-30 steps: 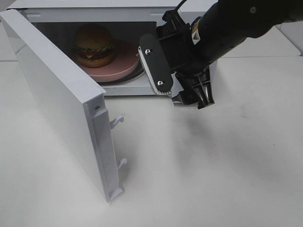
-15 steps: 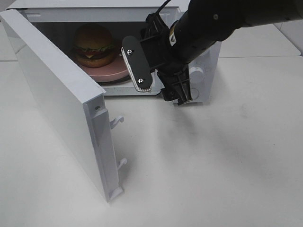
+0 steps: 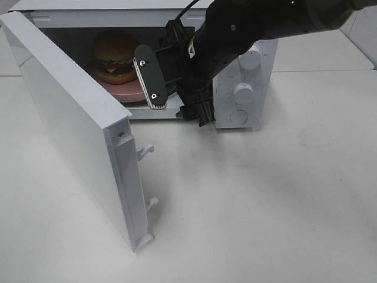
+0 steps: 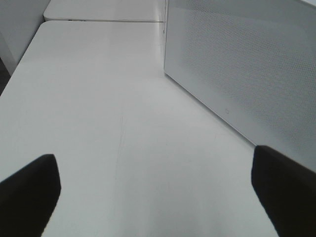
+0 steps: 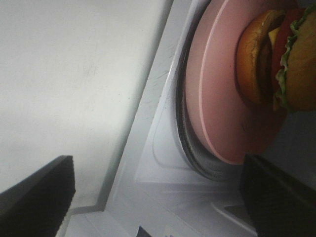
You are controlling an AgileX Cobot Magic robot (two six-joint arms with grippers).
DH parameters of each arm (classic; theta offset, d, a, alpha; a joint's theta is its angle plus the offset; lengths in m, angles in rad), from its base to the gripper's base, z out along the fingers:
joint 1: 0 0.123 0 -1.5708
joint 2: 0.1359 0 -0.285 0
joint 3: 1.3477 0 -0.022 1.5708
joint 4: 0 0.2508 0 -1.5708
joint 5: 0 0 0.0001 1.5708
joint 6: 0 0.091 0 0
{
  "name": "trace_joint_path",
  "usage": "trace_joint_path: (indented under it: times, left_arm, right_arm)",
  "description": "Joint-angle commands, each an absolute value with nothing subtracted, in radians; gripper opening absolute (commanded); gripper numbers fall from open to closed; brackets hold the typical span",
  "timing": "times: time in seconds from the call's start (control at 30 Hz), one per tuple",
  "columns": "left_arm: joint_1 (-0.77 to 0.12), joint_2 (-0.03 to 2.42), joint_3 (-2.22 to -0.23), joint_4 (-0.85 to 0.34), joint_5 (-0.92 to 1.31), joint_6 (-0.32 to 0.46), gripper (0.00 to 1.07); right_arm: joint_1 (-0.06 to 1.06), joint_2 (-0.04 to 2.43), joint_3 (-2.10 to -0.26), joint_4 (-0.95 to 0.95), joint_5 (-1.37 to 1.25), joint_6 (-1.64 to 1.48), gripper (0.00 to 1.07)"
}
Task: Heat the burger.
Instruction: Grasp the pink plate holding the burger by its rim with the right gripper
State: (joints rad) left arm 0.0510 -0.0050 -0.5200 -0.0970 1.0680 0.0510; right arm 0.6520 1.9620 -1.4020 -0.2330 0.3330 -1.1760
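Well, from the left: the microwave door (image 3: 76, 127) hangs wide open, and the burger (image 3: 116, 56) already sits on its pink plate (image 3: 126, 91) inside the microwave (image 3: 247, 76) — loading looks done; shutting the door and turning the 2 dials (image 3: 243, 92) remain. The right gripper (image 3: 174, 94) at the cavity mouth is spread wide, holding nothing.

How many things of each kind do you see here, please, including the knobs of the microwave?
Microwave: 1
Microwave door: 1
Knobs: 2
Burger: 1
Pink plate: 1
Total: 6
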Motion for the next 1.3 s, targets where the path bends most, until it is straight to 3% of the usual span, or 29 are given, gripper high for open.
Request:
trace_joint_path:
  times: [0.03,1.03,1.3]
  left_arm:
    - [0.053,-0.024,-0.516,-0.098,1.069,0.045,0.98]
    - [0.053,-0.024,-0.516,-0.098,1.069,0.045,0.98]
    - [0.053,-0.024,-0.516,-0.098,1.069,0.045,0.98]
  right_arm:
    - [0.655,1.998,-1.449,-0.223,0.325,-1.180,0.87]
    - [0.655,2.364,-1.882,-0.167,0.437,-1.123,0.83]
    - [0.655,2.439,-1.984,-0.125,0.470,-1.120,0.75]
